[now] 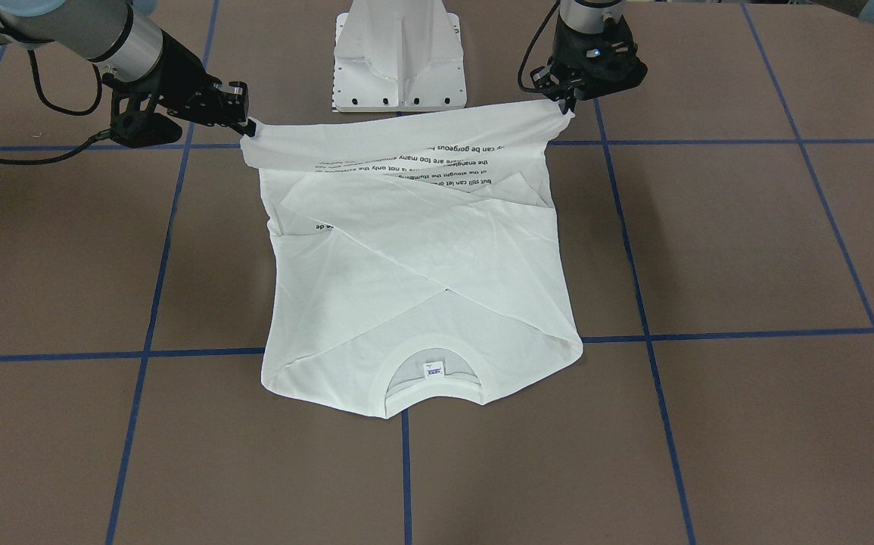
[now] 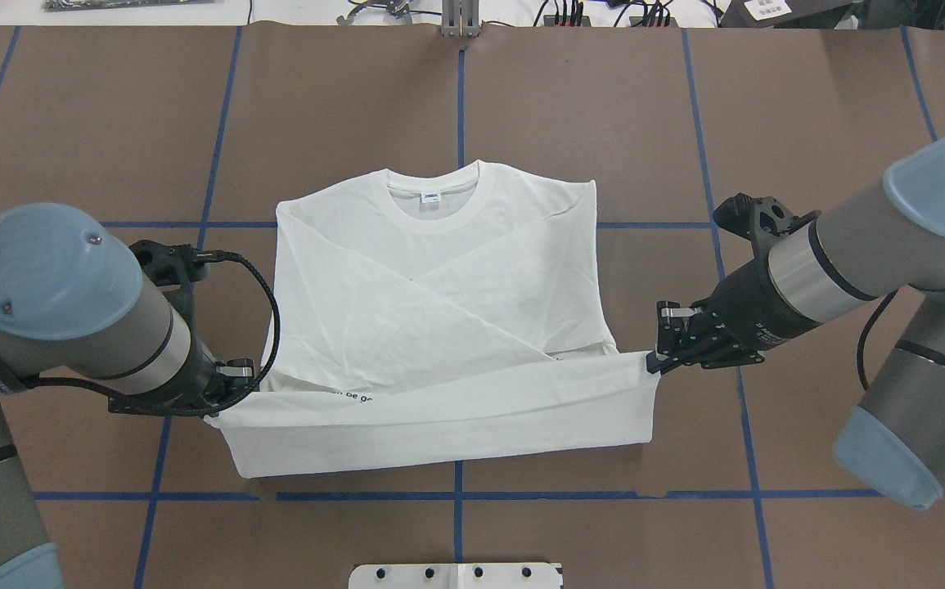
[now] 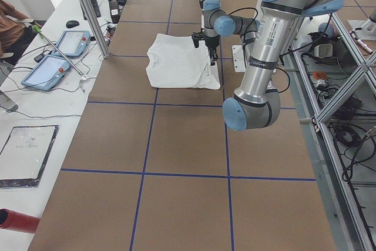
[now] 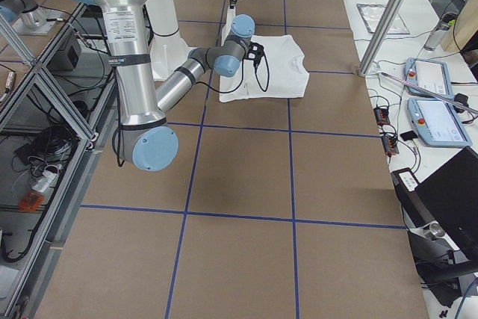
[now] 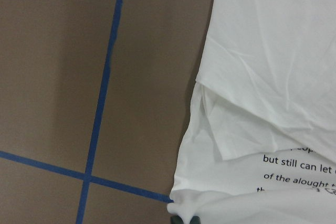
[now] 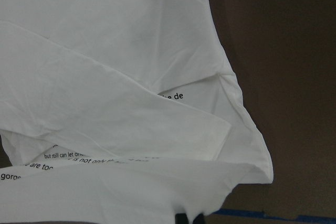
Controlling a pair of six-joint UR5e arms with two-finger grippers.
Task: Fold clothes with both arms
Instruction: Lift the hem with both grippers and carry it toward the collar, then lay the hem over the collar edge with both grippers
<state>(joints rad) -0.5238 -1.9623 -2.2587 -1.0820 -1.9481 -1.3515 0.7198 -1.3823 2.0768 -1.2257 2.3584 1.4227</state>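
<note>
Front view: shirt point(image 1: 421, 303) lies mid-table point(image 1: 709, 250), sleeves crossed. Left claw point(image 1: 567, 107) and right claw point(image 1: 249, 129) each pinch a lifted bottom corner.
Overhead: hem point(image 2: 439, 417) taut between them.
Likely the hem-to-collar fold. Next: carry both corners evenly toward the collar point(image 2: 438, 224).

You'll find the T-shirt point(image 2: 439, 286) is thin white knit cloth, matt and soft, with creases where it lies doubled. Its collar point(image 2: 439, 219) is a thicker ribbed band. The label point(image 2: 431, 197) may be woven, but it is too small to be sure. The table point(image 2: 603, 106) has a flat brown covering, matt like paper, crossed by smooth blue tape point(image 2: 461, 106). The left arm point(image 2: 112, 327) and right arm point(image 2: 848, 245) are satin grey metal tube with glossy light-blue joint caps point(image 2: 47, 258). The left gripper point(image 1: 567, 106) and right gripper point(image 1: 249, 129) are matt black, and the cable point(image 2: 276, 315) has a braided sleeve. The pedestal base point(image 1: 399, 60) is smooth white-painted metal.
</note>
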